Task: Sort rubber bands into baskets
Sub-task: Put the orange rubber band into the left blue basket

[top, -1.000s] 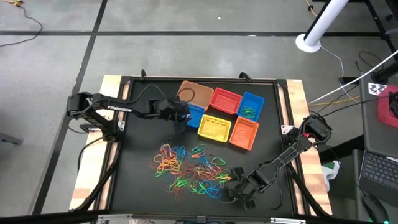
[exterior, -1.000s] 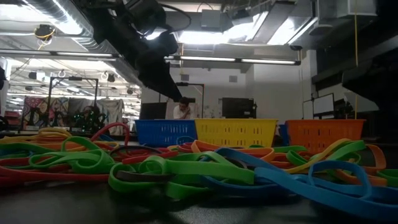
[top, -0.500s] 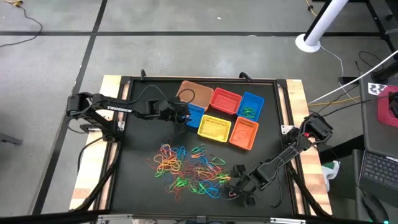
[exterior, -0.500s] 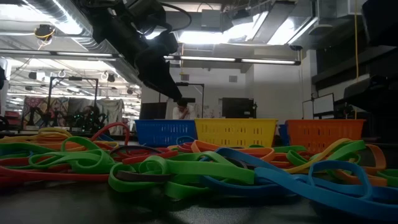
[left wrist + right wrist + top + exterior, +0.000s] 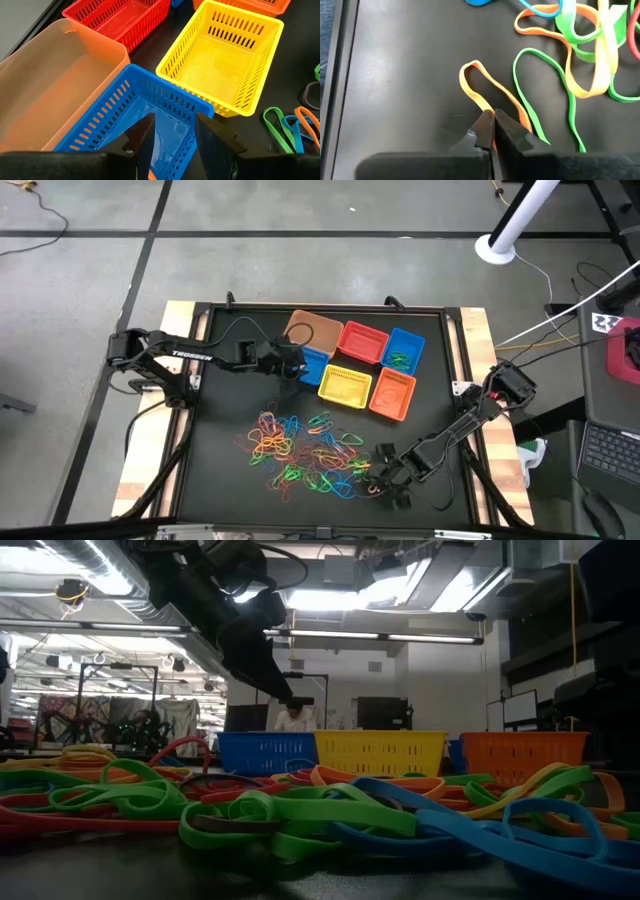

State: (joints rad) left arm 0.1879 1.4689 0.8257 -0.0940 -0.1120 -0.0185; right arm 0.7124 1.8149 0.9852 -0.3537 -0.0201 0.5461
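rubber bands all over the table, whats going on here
A two-armed robot is sorting rubber bands into coloured baskets. The right gripper, at the pile's near right edge, has its fingers pinched shut on an orange band lying on the black table. The left gripper hangs open above a blue basket beside the yellow one, holding nothing. Most bands still lie in the pile; a few sit in the far blue basket.
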